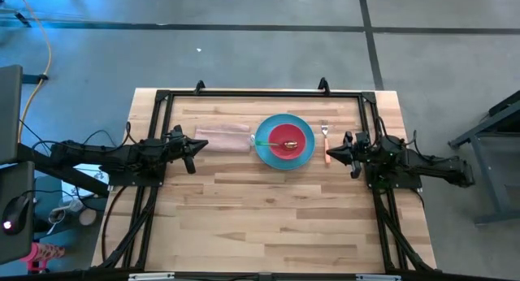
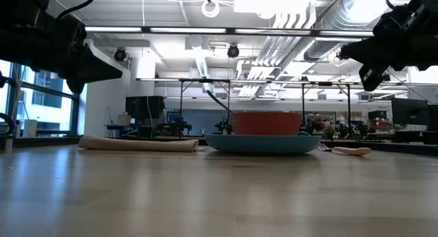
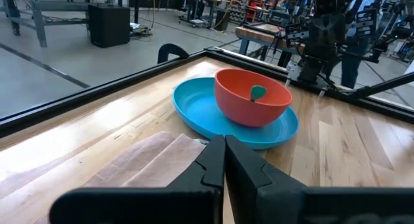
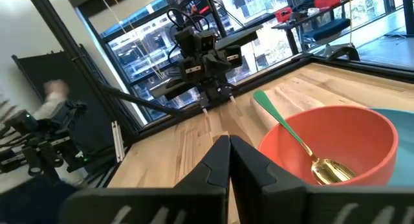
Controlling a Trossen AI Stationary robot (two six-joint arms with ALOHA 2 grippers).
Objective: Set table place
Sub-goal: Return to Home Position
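A round blue plate [image 1: 284,141] lies at the table's far middle with a red bowl [image 1: 287,139] standing on it. A gold spoon with a green handle [image 4: 292,140] lies in the bowl, its handle leaning over the bowl's rim. A beige folded napkin [image 1: 222,138] lies flat left of the plate. A silver fork with an orange handle [image 1: 326,141] lies flat right of the plate. My left gripper [image 1: 197,147] hovers shut and empty by the napkin's near left end. My right gripper [image 1: 333,155] hovers shut and empty by the fork's handle end.
A black metal frame [image 1: 260,94] runs along the table's far edge and down both sides. The table's near half shows bare wood [image 1: 268,224]. Beyond the table are workshop benches and other equipment.
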